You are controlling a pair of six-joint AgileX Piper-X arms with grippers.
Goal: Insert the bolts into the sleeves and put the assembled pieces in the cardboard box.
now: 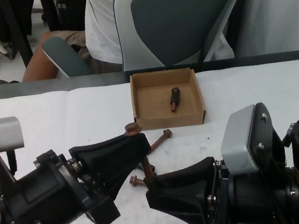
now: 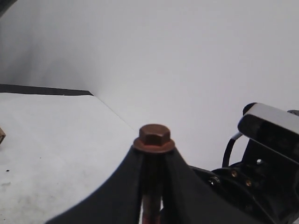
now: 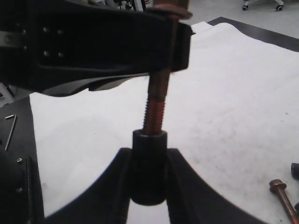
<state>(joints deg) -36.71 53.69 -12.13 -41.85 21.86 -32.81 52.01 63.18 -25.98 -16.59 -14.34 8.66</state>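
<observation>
My left gripper (image 1: 139, 147) is shut on a copper bolt (image 2: 153, 138), held upright just under its hex head (image 1: 132, 128). Directly below, my right gripper (image 3: 149, 175) is shut on a black sleeve (image 3: 149, 163). The bolt's threaded shaft (image 3: 156, 105) enters the top of that sleeve. Both grippers meet above the table's near middle. The cardboard box (image 1: 137, 100) stands at the back centre, with one assembled bolt and sleeve (image 1: 175, 99) lying inside.
A loose bolt (image 1: 161, 139) lies on the white table in front of the box, another bolt (image 1: 136, 180) beside the grippers. A loose bolt (image 3: 282, 199) and a dark piece (image 3: 295, 170) lie off to one side. A seated person is behind the table.
</observation>
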